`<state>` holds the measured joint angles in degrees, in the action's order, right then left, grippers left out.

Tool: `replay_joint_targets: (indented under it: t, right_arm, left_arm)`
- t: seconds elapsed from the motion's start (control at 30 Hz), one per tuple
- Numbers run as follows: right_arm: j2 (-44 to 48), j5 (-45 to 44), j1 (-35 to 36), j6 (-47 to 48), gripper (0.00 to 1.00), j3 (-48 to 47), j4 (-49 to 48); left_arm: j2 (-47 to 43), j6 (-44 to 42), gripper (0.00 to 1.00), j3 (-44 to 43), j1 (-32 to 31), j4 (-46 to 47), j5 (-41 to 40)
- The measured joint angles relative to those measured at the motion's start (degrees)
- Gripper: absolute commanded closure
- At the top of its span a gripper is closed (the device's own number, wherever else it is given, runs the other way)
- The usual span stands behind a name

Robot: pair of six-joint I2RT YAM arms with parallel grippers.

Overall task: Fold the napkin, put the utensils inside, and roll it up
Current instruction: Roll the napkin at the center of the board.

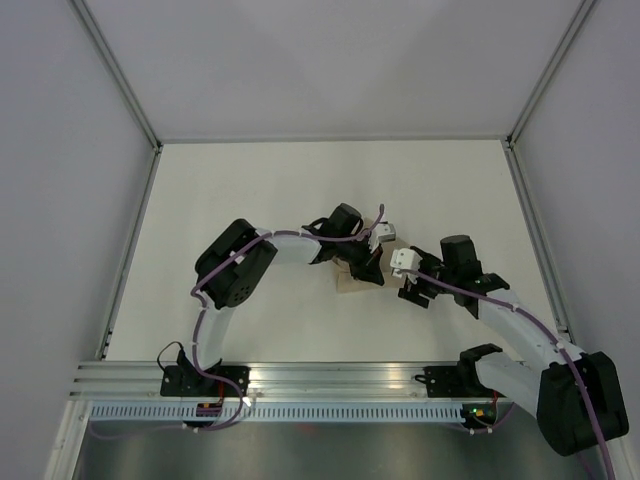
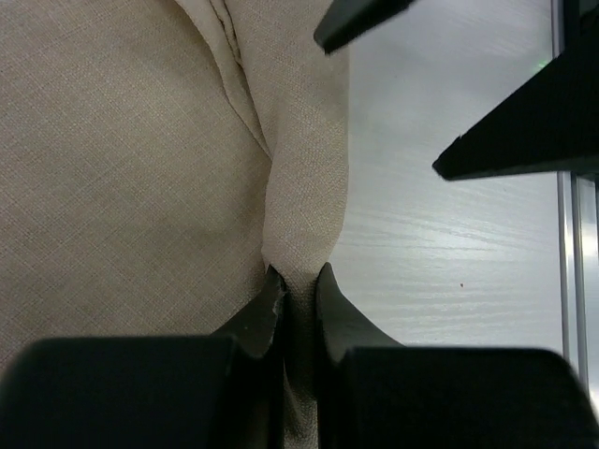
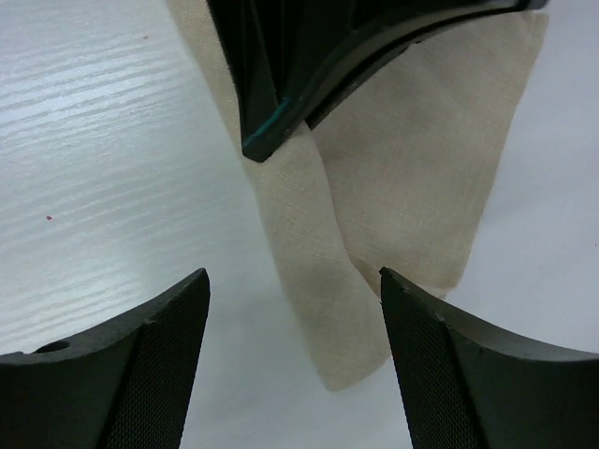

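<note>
The tan napkin [image 2: 122, 168] lies on the white table and fills the left of the left wrist view. My left gripper [image 2: 299, 276] is shut on a raised fold at the napkin's edge. In the right wrist view the napkin [image 3: 430, 168] lies flat, with a narrow folded flap [image 3: 314, 271] hanging from the left gripper's fingers [image 3: 299, 65]. My right gripper [image 3: 295, 309] is open, its jaws either side of the flap's lower end and not touching it. In the top view the napkin [image 1: 350, 284] peeks out under the left gripper [image 1: 368, 266], and the right gripper [image 1: 412, 288] sits just to its right. The utensils are out of view.
White table [image 1: 300, 190] with grey walls on three sides and metal posts at the corners. An aluminium rail [image 1: 330, 380] with both arm bases runs along the near edge. The right gripper's dark fingers [image 2: 524, 131] show in the upper right of the left wrist view.
</note>
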<state>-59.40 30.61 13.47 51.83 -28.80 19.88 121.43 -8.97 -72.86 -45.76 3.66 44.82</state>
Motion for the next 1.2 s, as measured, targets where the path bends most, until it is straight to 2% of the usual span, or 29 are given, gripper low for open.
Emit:
replay_joint_targets:
  t: [0.2, 0.37, 0.6, 0.7, 0.97, 1.07, 1.1, 1.2]
  right_arm:
    - [1.22, -6.73, 7.78, -0.20, 0.20, 5.68, -10.05]
    - [-3.56, -10.29, 10.58, 0.00, 0.20, 6.64, -16.76]
    - [-7.87, -13.33, 13.18, -0.02, 0.25, 6.93, -21.16]
    - [-9.60, -14.19, 13.55, 0.02, 0.31, 6.82, -22.71]
    - [-12.44, -15.37, 14.08, 0.31, 0.35, 5.20, -23.50]
    - [-13.49, -15.39, 14.34, 0.39, 0.46, 4.20, -22.25]
    - [-13.86, -15.39, 14.53, 0.46, 0.55, 3.78, -21.64]
    - [-14.86, -15.04, 14.97, 0.70, 0.71, 2.67, -19.32]
  left_arm:
    - [1.90, 1.27, 0.98, -2.32, 1.01, -1.97, 3.23]
    - [3.04, 1.70, 0.98, -3.67, 1.49, -3.28, 5.09]
    - [3.67, 1.77, 0.98, -4.48, 1.70, -4.02, 6.27]
    - [3.85, 1.79, 0.98, -4.61, 1.77, -4.07, 6.58]
    - [4.04, 1.81, 0.96, -4.81, 1.84, -4.20, 6.88]
    - [3.96, 1.84, 0.92, -4.79, 1.84, -4.26, 6.78]
    - [3.89, 1.84, 0.89, -4.79, 1.81, -4.33, 6.67]
    - [3.67, 1.86, 0.80, -4.76, 1.81, -4.44, 6.10]
